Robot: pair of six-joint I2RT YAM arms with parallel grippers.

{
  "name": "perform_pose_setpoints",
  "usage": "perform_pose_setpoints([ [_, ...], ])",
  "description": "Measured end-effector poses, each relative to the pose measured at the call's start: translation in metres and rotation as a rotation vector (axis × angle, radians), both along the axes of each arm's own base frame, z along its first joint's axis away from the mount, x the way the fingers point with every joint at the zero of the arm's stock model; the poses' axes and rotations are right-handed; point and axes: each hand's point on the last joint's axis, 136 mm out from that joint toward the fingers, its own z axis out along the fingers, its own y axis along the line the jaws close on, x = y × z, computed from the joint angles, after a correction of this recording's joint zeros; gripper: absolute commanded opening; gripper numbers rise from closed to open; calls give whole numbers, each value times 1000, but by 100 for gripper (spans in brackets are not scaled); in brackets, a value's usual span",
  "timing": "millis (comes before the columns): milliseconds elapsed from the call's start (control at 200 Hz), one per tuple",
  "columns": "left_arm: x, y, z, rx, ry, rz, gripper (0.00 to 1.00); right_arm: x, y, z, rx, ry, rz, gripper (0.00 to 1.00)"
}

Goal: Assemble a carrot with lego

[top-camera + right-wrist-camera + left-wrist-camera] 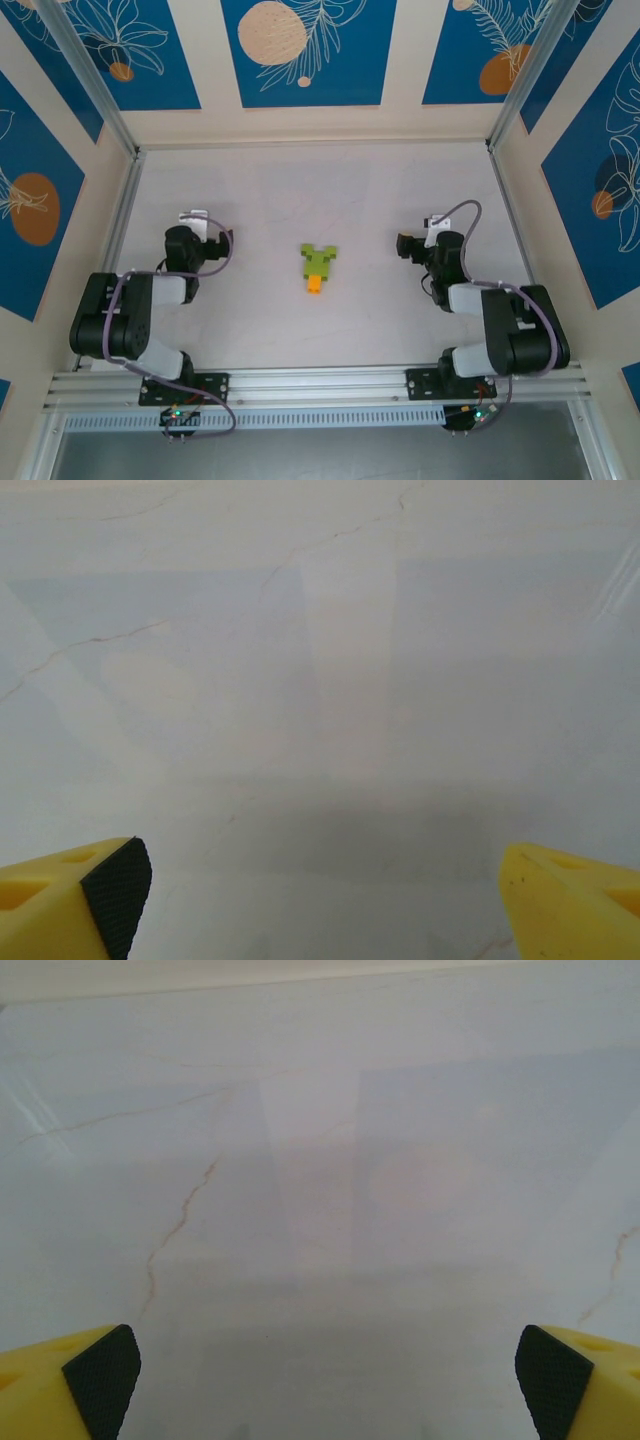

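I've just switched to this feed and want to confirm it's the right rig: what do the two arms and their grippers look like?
The left arm and right arm are black with pale grey covers; a lilac cable loops along each, and a white tag sits near each wrist. The left gripper and right gripper have yellow fingers with black pads.

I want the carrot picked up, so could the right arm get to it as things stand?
Probably yes. The carrot lies alone mid-table, with bare table between it and the right gripper, whose jaws stand open and empty.
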Motion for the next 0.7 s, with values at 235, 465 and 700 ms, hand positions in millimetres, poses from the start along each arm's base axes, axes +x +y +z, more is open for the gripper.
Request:
perform_pose_setpoints([
  [235,-1,-2,-2,10,-6,-14,99,17,-3,-6,14,4,6,100],
  [465,0,-2,0,10,-12,-14,99,23,-4,3,32,-22,21,99],
  [700,0,-2,-1,10,-11,-14,99,23,-1,3,40,-22,36,100],
])
